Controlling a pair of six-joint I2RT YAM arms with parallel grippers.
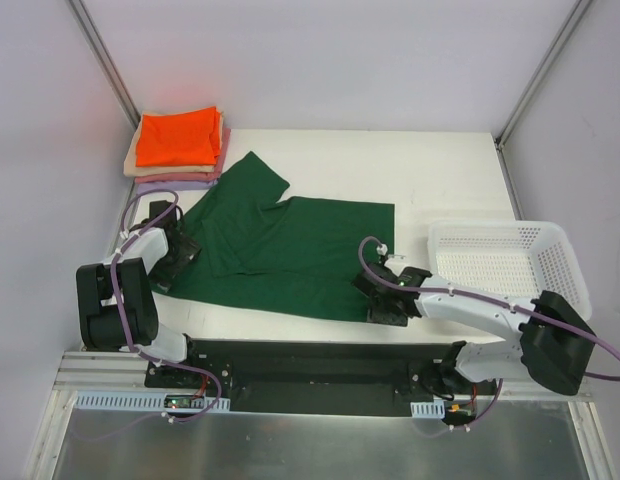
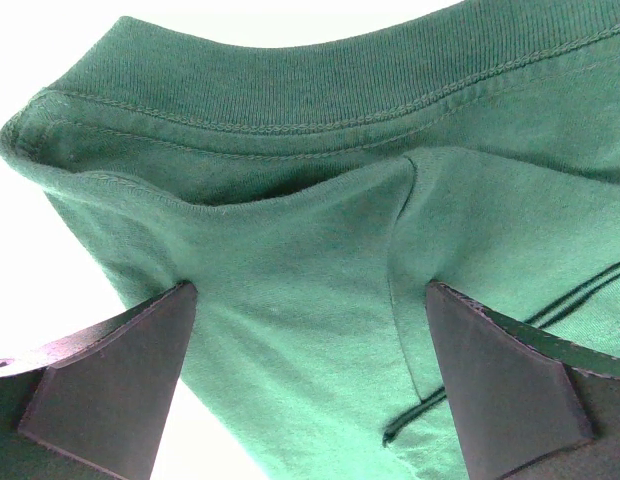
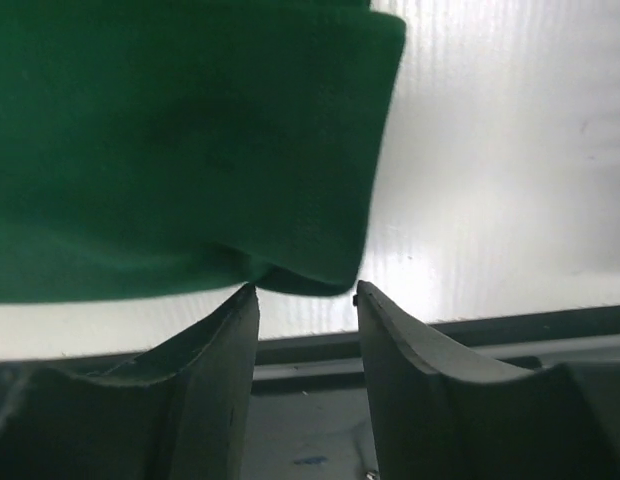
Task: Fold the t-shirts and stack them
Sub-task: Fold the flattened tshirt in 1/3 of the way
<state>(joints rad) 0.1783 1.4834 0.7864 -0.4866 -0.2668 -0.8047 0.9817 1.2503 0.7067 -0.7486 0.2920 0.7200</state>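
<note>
A large dark green t-shirt [image 1: 290, 255] lies spread on the white table, its left part folded over itself. My left gripper [image 1: 178, 258] is at the shirt's left edge. In the left wrist view it [image 2: 310, 290] is open wide, with the ribbed collar [image 2: 290, 90] and green cloth lying between the fingers. My right gripper [image 1: 365, 288] is at the shirt's near right corner. In the right wrist view it [image 3: 306, 288] is open, with the cloth corner [image 3: 320, 270] just at the fingertips. A folded stack stands at the back left: orange t-shirt [image 1: 177, 137] on top, beige [image 1: 136, 166] and lavender [image 1: 185, 184] beneath.
A white plastic mesh basket [image 1: 550, 238] stands at the right, beside the right arm. The black base rail [image 1: 310, 365] runs along the table's near edge. Grey walls close in the table at the back and both sides.
</note>
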